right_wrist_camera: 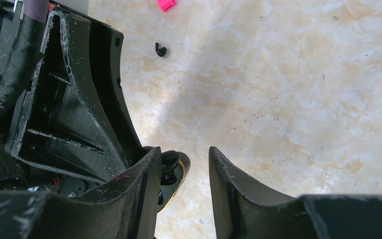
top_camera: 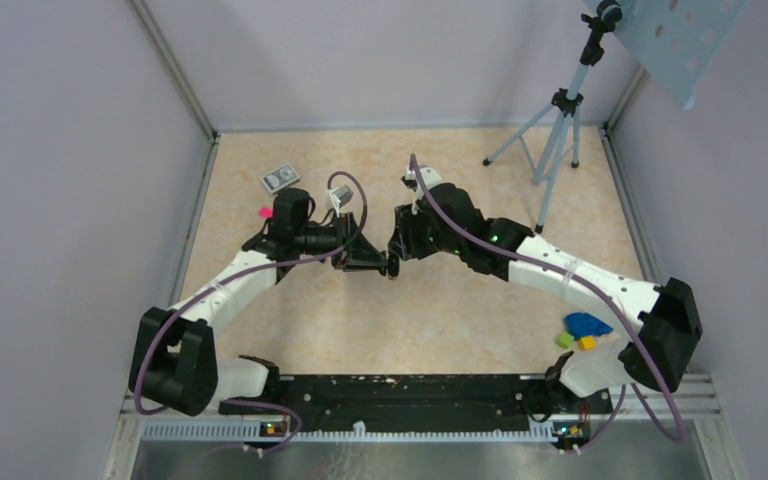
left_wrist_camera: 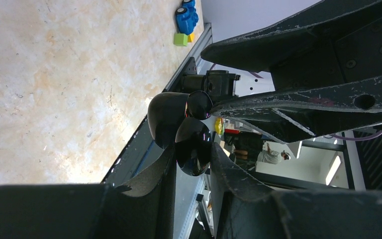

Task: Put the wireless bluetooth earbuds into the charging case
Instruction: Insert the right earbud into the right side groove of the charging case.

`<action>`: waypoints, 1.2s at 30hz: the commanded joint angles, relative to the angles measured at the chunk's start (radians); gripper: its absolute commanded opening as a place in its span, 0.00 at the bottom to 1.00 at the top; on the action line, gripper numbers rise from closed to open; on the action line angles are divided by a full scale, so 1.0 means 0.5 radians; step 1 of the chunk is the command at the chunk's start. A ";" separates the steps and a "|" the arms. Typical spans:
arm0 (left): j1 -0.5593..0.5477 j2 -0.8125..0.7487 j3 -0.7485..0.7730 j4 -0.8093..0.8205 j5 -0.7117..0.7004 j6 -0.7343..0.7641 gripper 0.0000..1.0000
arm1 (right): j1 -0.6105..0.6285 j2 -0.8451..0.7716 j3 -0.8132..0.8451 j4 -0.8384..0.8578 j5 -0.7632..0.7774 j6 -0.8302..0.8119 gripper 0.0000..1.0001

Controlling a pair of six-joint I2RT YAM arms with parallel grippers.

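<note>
We judge insertion underway: left gripper (left_wrist_camera: 191, 152) clamps the open case (left_wrist_camera: 166, 119), right gripper (right_wrist_camera: 184, 151) half open, seemingly empty, at its three o'clock; next, fetch the loose earbud (right_wrist_camera: 160, 49) at eleven o'clock.

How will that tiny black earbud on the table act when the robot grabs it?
Probably very light: the earbud looks tiny beside the right gripper. Its rounded shape may slip or roll if pinched off-centre.

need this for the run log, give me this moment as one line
left claw: shut on charging case | right claw: open, beside case | earbud: one loose on table | insertion: not done
</note>
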 commanded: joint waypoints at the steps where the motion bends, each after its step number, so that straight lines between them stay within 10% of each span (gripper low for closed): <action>1: -0.004 -0.053 0.036 0.103 0.040 0.010 0.00 | 0.018 -0.067 -0.016 -0.042 0.042 -0.005 0.39; 36: -0.004 -0.053 0.026 0.146 0.039 0.012 0.00 | 0.020 -0.100 0.057 0.004 0.106 0.006 0.45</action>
